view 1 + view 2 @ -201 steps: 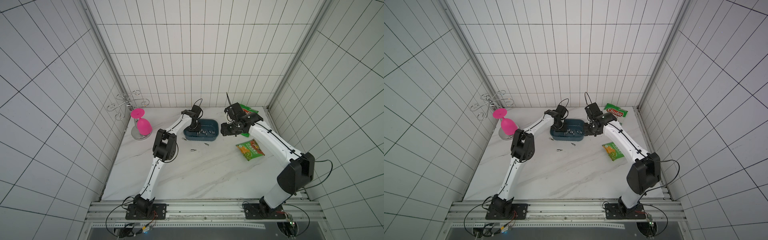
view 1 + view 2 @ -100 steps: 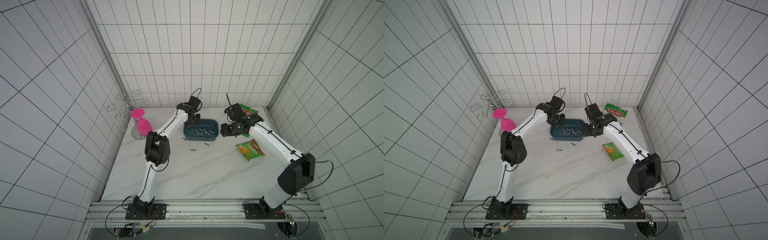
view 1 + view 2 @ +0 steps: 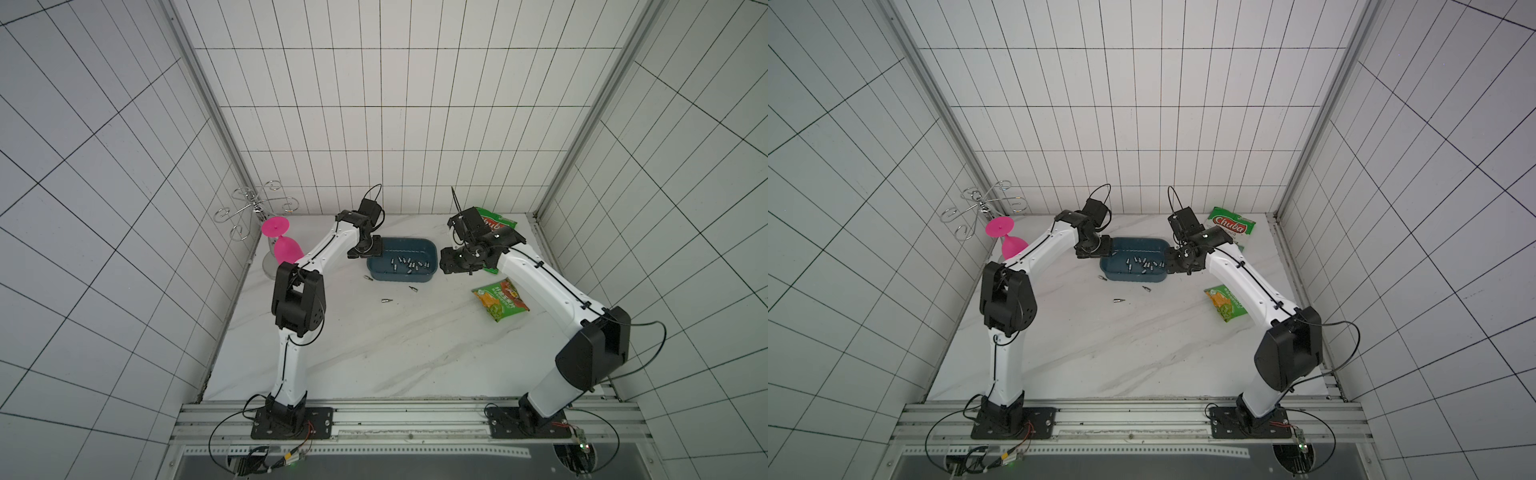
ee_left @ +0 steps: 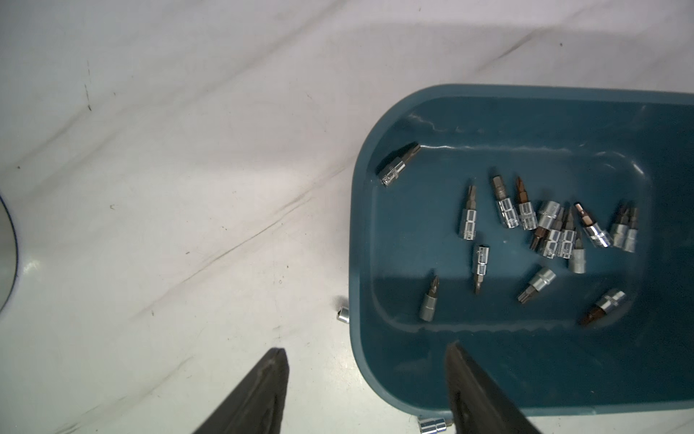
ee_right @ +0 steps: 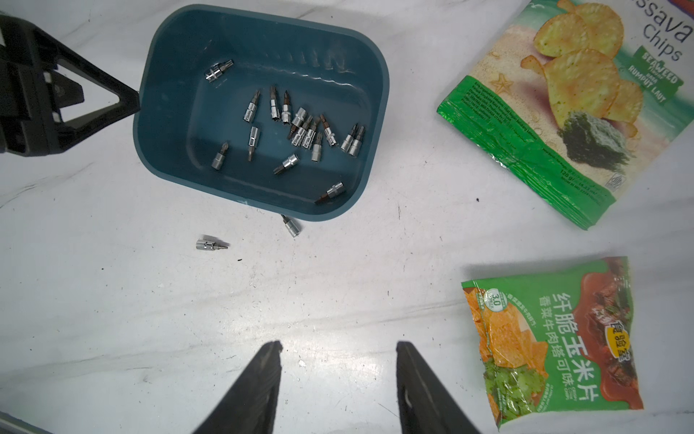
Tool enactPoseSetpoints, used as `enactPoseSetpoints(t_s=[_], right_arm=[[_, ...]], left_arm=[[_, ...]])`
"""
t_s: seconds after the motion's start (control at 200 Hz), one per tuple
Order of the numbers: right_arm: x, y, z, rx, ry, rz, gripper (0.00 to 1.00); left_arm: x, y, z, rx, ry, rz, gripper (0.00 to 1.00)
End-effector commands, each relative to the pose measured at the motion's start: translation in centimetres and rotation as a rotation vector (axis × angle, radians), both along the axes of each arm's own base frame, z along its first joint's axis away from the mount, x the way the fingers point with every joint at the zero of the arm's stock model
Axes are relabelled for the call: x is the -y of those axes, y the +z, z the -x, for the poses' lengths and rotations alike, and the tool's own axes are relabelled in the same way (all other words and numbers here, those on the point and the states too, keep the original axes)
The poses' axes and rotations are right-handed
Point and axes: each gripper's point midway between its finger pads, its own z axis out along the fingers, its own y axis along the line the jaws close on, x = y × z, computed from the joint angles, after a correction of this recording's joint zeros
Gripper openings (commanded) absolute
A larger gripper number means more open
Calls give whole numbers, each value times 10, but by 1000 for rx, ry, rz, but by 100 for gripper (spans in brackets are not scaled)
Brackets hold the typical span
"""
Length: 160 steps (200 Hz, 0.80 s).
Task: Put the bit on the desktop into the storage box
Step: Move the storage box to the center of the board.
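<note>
In both top views the left arm rises from its base on the rail, folds at a black elbow and reaches its white forearm forward with the wrist bent down. This puts the left end effector (image 3: 365,249) at one short end of the storage box (image 3: 415,247). The right arm mirrors that pose, and the right end effector (image 3: 452,262) hangs just off the opposite end, so the box lies between the two. Many bits lie inside the box, while three loose bits (image 3: 387,300) lie on the surface (image 3: 374,353), nearer the arm bases than either end effector. In the left wrist view the left end effector (image 4: 366,349) has its fingers (image 4: 259,394) apart with nothing between them, one over bare surface and the other over the box's rim. One loose bit lies just ahead of the gap, beside the box's outer wall (image 4: 525,375). In the right wrist view the right end effector (image 5: 340,344) is likewise spread and empty above bare surface. The box (image 5: 169,56) lies well ahead of it, two loose bits lie between it and the box, and two snack bags (image 5: 555,345) lie off to one side.
</note>
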Motion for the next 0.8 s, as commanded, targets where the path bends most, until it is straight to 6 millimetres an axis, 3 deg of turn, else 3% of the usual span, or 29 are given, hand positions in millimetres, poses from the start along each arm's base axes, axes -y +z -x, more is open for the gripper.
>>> enactPoseSetpoints(t_s=[0.0,0.405,0.615,0.795], right_arm=[[1,7,5,13,-2,-4,52],[4,5,7,7,1,10,52],[6,3,8,4,2,18,53],[6,2,8,0,1,18,52]], left_arm=[[2,-8,-6,3,-2,16,74],[22,-39,-11,-57,-10,89,80],[38,-42,-13,-71,-25,140,80],[66,-35,-10,-67,-75,217,80]])
